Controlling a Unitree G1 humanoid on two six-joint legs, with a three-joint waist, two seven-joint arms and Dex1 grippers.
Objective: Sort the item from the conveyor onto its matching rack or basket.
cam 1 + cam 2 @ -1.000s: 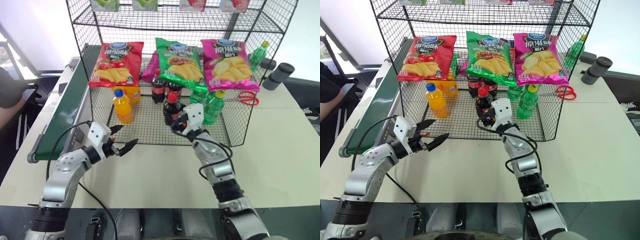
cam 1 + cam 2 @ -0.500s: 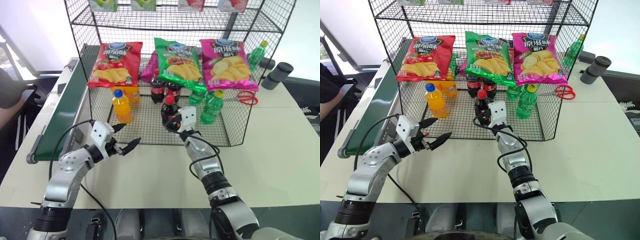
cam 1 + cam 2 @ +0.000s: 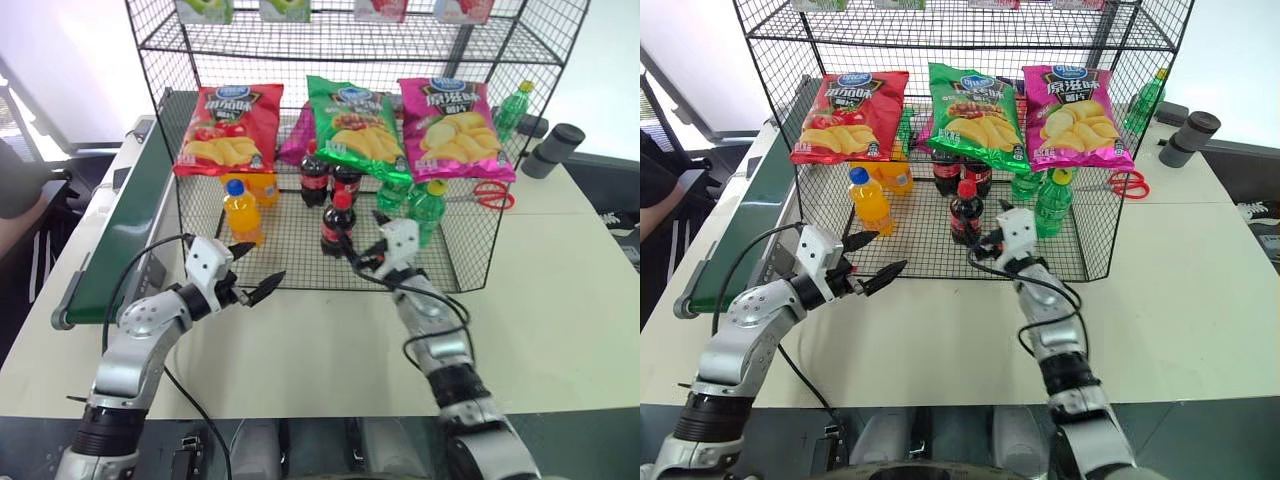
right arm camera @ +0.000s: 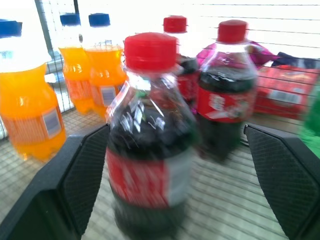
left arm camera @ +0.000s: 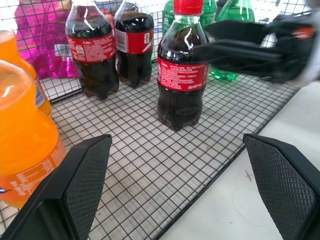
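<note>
The plastic cola bottle point(image 3: 337, 222), red-capped, stands upright on the black wire rack point(image 3: 470, 262)'s mesh floor. The right pincer point(image 3: 362, 252) sits just beside it, fingers apart and off the bottle. The right wrist view shows their diamond-textured pads. The left pincer point(image 3: 250, 274) hovers spread over the pale desk point(image 3: 560, 300).

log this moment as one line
cola bottle: upright on rack floor | right gripper: open beside it | left gripper: open
</note>
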